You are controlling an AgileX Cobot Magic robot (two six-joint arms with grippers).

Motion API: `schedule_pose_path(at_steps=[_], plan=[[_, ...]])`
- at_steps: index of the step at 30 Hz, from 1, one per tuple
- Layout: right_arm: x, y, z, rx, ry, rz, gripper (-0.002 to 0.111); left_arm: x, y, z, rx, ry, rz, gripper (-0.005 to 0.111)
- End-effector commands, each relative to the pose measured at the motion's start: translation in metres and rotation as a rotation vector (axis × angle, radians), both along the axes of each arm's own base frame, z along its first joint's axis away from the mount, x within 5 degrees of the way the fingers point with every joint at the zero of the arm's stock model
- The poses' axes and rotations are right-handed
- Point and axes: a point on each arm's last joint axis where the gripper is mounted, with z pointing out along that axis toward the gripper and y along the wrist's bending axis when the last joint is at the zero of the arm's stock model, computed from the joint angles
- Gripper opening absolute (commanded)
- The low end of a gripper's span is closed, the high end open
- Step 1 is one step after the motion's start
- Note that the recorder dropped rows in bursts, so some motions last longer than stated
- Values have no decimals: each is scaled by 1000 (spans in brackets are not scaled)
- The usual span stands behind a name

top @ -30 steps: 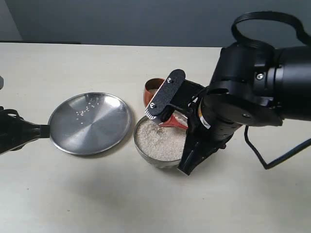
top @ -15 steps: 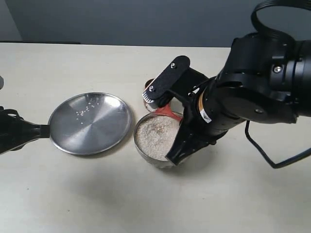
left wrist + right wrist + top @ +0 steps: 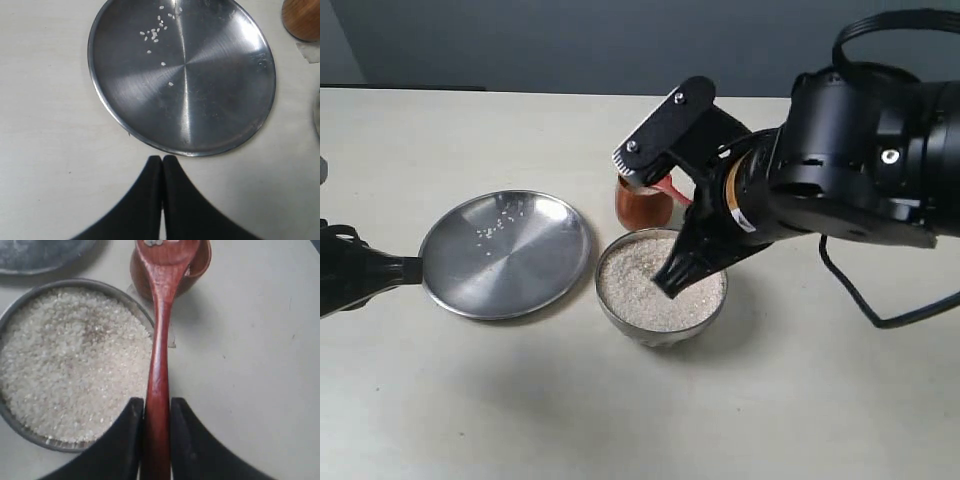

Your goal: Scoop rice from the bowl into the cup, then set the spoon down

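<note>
The steel bowl (image 3: 612, 312) holds a full mound of rice (image 3: 650, 285), also seen as rice (image 3: 75, 360) in the bowl (image 3: 15, 426) in the right wrist view. My right gripper (image 3: 157, 401) is shut on the handle of the wooden spoon (image 3: 159, 350). The spoon's head reaches over the reddish-brown cup (image 3: 197, 267) with a few grains in it. In the exterior view the cup (image 3: 640, 205) stands just behind the bowl, the spoon (image 3: 670, 188) above it. My left gripper (image 3: 162, 159) is shut and holds nothing, near the table's left side.
A flat steel plate (image 3: 505, 255) with a few stray grains lies left of the bowl; in the left wrist view the plate (image 3: 200, 100) sits just beyond the fingertips. The bulky right arm (image 3: 850, 170) hangs over the table's right half.
My right gripper has lifted the spoon from the bowl and carried it back over the cup. The bowl's rice is uncovered now. The left arm has stayed still.
</note>
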Motion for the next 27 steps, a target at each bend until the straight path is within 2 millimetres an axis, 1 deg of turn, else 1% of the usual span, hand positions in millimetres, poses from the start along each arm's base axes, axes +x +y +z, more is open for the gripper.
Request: schedule_pose_path(at_steps=[1,4,8,14,19,22,27], plan=[[17,-9,5,96,-27,-64,-1,2,0,1,2,-9,0,0],[28,-17,6,138,-45,-93,-1,2,0,1,2,-9,0,0],[35,-21,8,137,-73,-66,-1,2,0,1,2,-9,0,0],[49,-16,3,16,-94,-49,-1,2,0,1,2,-9,0,0],[61,-12,-1,-99,-77,-26,-1,2,0,1,2,-9,0,0],[63,-11,-4,-134,-65,-27,-1,2,0,1,2,-9,0,0],[63,-14,-3,-206,-65,-8,-1,2,0,1,2,-9,0,0]])
